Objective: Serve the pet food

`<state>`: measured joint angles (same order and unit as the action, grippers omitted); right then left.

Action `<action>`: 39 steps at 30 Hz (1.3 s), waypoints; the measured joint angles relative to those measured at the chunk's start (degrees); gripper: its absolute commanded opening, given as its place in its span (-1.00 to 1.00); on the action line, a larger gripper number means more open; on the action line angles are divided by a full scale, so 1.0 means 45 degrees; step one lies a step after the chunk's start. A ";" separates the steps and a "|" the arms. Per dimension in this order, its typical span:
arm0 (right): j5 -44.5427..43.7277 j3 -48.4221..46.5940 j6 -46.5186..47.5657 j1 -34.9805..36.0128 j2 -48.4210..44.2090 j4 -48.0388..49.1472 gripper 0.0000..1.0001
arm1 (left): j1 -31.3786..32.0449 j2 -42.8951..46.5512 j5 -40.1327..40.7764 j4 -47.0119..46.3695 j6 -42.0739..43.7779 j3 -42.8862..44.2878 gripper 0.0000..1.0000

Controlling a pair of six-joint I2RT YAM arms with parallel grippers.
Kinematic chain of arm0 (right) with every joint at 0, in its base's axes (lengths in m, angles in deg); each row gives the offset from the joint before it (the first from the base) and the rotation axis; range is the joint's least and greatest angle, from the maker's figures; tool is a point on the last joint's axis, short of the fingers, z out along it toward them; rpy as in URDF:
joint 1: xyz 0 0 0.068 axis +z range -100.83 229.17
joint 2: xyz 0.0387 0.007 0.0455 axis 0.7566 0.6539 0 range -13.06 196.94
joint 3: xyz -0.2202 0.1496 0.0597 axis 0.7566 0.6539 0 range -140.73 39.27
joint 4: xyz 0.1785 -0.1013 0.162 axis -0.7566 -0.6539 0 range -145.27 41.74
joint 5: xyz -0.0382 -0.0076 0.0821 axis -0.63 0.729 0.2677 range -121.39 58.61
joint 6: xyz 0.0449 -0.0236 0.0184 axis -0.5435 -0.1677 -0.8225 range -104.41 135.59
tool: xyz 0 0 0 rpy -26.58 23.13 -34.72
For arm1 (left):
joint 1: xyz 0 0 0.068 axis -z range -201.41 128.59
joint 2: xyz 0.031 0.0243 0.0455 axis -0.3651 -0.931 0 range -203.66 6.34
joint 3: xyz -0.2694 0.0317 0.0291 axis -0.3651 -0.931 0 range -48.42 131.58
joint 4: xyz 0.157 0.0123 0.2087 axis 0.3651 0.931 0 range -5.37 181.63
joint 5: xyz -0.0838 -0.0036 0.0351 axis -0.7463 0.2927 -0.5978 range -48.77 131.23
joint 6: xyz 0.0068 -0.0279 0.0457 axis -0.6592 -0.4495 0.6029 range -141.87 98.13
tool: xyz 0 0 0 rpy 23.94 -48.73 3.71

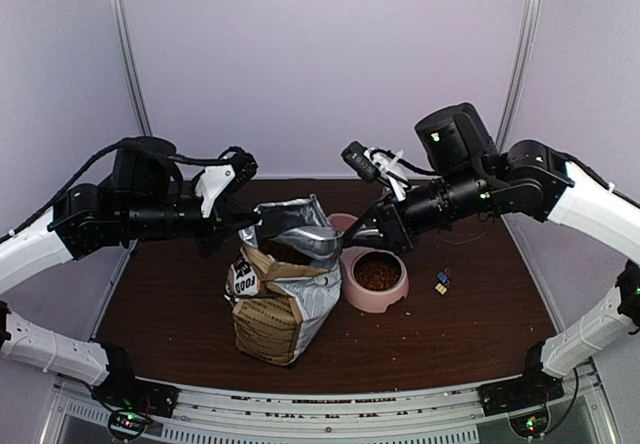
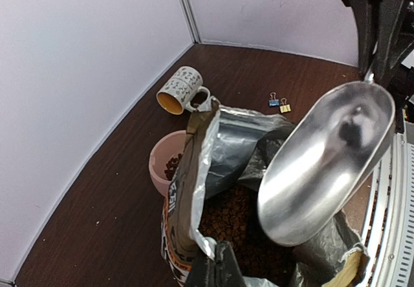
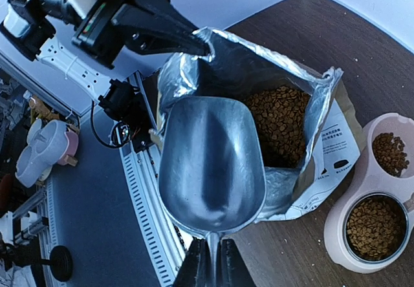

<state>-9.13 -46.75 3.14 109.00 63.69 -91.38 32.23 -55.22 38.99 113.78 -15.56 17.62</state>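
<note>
Left of centre on the table: left gripper clenched on the foil rim of the bag, apparently to hold the sack upright and its mouth pulled wide for dipping. Same pinch in the left wrist view, black fingers closed on the near lip.

Centre: bag standing, top gaping. Pet food heaped inside, well below the rim.

Just right of the bag mouth: metal scoop, hollow side up, empty, no pellets in it. Hanging over the bag's lip, between opening and bowl. Likely poised for a dip into the bag.

Right of the bag: pink double bowl, just beside the sack, handy for a short carry. More pet food in both compartments, the larger one well covered. Serving judged largely done, perhaps a top-up left.

Further right: two binder clips, close together, no part in the job.

Right: right gripper grasping the scoop's thin handle, handle running straight back between the fingers, scoop in line with the wrist.
</note>
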 measured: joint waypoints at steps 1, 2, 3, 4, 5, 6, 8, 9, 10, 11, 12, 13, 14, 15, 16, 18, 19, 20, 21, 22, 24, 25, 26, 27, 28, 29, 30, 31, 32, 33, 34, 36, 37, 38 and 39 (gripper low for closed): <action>-0.0019 -0.0262 -0.0228 0.0019 0.0321 -0.0087 -1.00 | 0.0078 0.0000 -0.0010 -0.0039 0.0044 -0.0029 -1.00; -0.0058 -0.0641 -0.0398 0.0063 0.0699 -0.0291 -1.00 | 0.0126 0.0000 -0.0015 -0.0063 0.0068 -0.0044 -1.00; -0.0092 -0.1132 -0.0670 0.0092 0.1171 -0.0442 -1.00 | 0.0185 0.0000 -0.0010 -0.0107 0.0102 -0.0092 -1.00; -0.0092 -0.1433 -0.0845 0.0204 0.1467 -0.0520 -1.00 | 0.0223 0.0000 0.0010 -0.0155 0.0131 -0.0131 -1.00; -0.0102 -0.1860 -0.1078 0.0311 0.1865 -0.0665 -1.00 | 0.0262 0.0000 0.0039 -0.0185 0.0155 -0.0160 -1.00; -0.0097 -0.2225 -0.1409 0.0398 0.2249 -0.0806 -1.00 | 0.0291 0.0005 0.0112 -0.0175 0.0185 -0.0189 -1.00; -0.0078 -0.2594 -0.2040 0.0481 0.2778 -0.0908 -1.00 | 0.0296 0.0049 0.0233 -0.0170 0.0209 -0.0282 -1.00; -0.0039 -0.2773 -0.2463 0.0510 0.3133 -0.0928 -1.00 | 0.0301 0.0063 0.0257 -0.0175 0.0214 -0.0330 -1.00; -0.0005 -0.2948 -0.2851 0.0539 0.3497 -0.0942 -1.00 | 0.0350 0.0087 0.0257 -0.0199 0.0219 -0.0374 -1.00; 0.0024 -0.3065 -0.3157 0.0583 0.3847 -0.0923 -1.00 | 0.0403 0.0097 0.0262 -0.0253 0.0219 -0.0408 -1.00; 0.0083 -0.3206 -0.3565 0.0665 0.4299 -0.0928 -1.00 | 0.0466 0.0102 0.0262 -0.0321 0.0228 -0.0437 -1.00; 0.0141 -0.3264 -0.3939 0.0763 0.4707 -0.0908 -1.00 | 0.0510 0.0102 0.0267 -0.0350 0.0238 -0.0447 -1.00; 0.0175 -0.3274 -0.4260 0.0840 0.5051 -0.0845 -1.00 | 0.0534 0.0107 0.0257 -0.0355 0.0243 -0.0461 -1.00; 0.0194 -0.3259 -0.4614 0.0899 0.5406 -0.0622 -1.00 | 0.0583 0.0107 0.0248 -0.0345 0.0248 -0.0491 -1.00; 0.0204 -0.3201 -0.4954 0.0913 0.5634 -0.0282 -1.00 | 0.0627 0.0107 0.0243 -0.0369 0.0257 -0.0539 -1.00; 0.0180 -0.3055 -0.5406 0.0913 0.5882 0.0189 -1.00 | 0.0675 0.0107 0.0253 -0.0481 0.0287 -0.0597 -1.00; 0.0092 -0.3041 -0.5610 0.0928 0.6008 0.0243 -1.00 | 0.0675 0.0107 0.0262 -0.0534 0.0296 -0.0607 -1.00; -0.0024 -0.3041 -0.5688 0.0942 0.6120 0.0248 -1.00 | 0.0675 0.0112 0.0277 -0.0563 0.0301 -0.0617 -1.00; -0.0209 -0.3036 -0.5741 0.0962 0.6237 0.0262 -1.00 | 0.0675 0.0112 0.0296 -0.0573 0.0306 -0.0631 -1.00; -0.0437 -0.3041 -0.5770 0.0962 0.6329 0.0296 -1.00 | 0.0675 0.0112 0.0321 -0.0568 0.0311 -0.0675 -1.00; -0.1059 -0.3041 -0.5833 0.0991 0.6489 0.0301 -1.00 | 0.0675 0.0131 0.0369 -0.0593 0.0340 -0.0767 -1.00; -0.1467 -0.3041 -0.5843 0.0986 0.6552 0.0272 -1.00 | 0.0675 0.0146 0.0413 -0.0622 0.0355 -0.0811 -1.00; -0.1899 -0.3041 -0.5824 0.0986 0.6601 0.0228 -1.00 | 0.0675 0.0155 0.0447 -0.0670 0.0364 -0.0855 -1.00; -0.2249 -0.3041 -0.5799 0.0991 0.6630 0.0194 -1.00 | 0.0685 0.0155 0.0461 -0.0709 0.0379 -0.0874 -1.00; -0.2759 -0.3041 -0.5799 0.1030 0.6640 0.0155 -1.00 | 0.0690 0.0160 0.0471 -0.0767 0.0393 -0.0899 -1.00; -0.3254 -0.3041 -0.5795 0.1059 0.6640 0.0146 -1.00 | 0.0699 0.0175 0.0471 -0.0801 0.0398 -0.0908 -1.00; -0.3725 -0.3041 -0.5770 0.1083 0.6640 0.0146 -1.00 | 0.0714 0.0185 0.0476 -0.0840 0.0408 -0.0923 -1.00; -0.4255 -0.3041 -0.5736 0.1122 0.6635 0.0151 -1.00 | 0.0729 0.0185 0.0481 -0.0874 0.0427 -0.0942 -1.00; -0.4639 -0.3036 -0.5693 0.1156 0.6635 0.0160 -1.00 | 0.0748 0.0185 0.0486 -0.0933 0.0442 -0.0976 -1.00; -0.5163 -0.2997 -0.5639 0.1205 0.6630 0.0194 -1.00 | 0.0763 0.0194 0.0486 -0.0981 0.0461 -0.1005 -1.00; -0.5537 -0.2943 -0.5571 0.1229 0.6611 0.0214 -1.00 | 0.0772 0.0209 0.0491 -0.1001 0.0481 -0.1010 -1.00; -0.6275 -0.2817 -0.5328 0.1302 0.6562 0.0393 -1.00 | 0.0777 0.0248 0.0491 -0.1054 0.0491 -0.1010 -1.00; -0.6484 -0.2769 -0.5197 0.1360 0.6543 0.0452 -1.00 | 0.0782 0.0267 0.0491 -0.1049 0.0495 -0.1010 -1.00; -0.6727 -0.2671 -0.4979 0.1447 0.6518 0.0534 -1.00 | 0.0792 0.0287 0.0491 -0.1039 0.0500 -0.1015 -1.00; -0.6931 -0.2579 -0.4775 0.1520 0.6499 0.0622 -1.00 | 0.0797 0.0321 0.0500 -0.1030 0.0500 -0.1015 -1.00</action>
<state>-40.32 -58.35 -18.34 115.84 92.93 -88.58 35.82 -53.78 41.24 109.14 -13.31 13.06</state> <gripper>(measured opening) 0.060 0.014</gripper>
